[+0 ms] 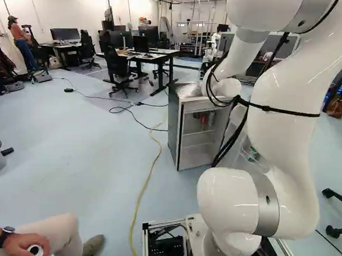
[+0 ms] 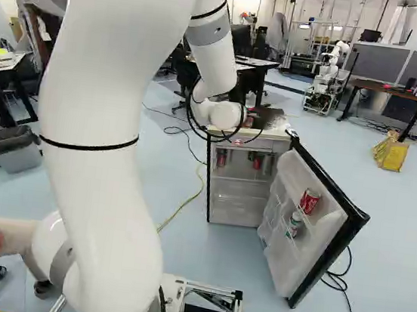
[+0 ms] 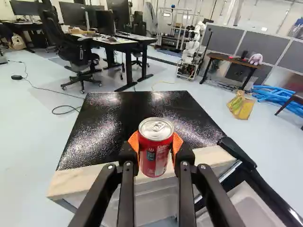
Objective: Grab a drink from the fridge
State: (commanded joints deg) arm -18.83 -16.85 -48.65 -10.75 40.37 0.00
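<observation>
Drink can [image 3: 155,150], cylindrical, glossy red and metal-topped, is clasped between the gripper's [image 3: 155,147] orange pads [image 3: 177,143].

Place: robotics lab with office furniture
Robots: white robot arm [image 2: 100,203] close by, another robot [image 3: 191,49] beyond
Workstations: desks [image 3: 144,39], monitors [image 3: 75,14], wheeled chairs [image 3: 71,51]
Floor: pale, open-plan, crossed by cables [image 3: 56,92]
Walls: white, with grey partitions [image 3: 265,45]
</observation>
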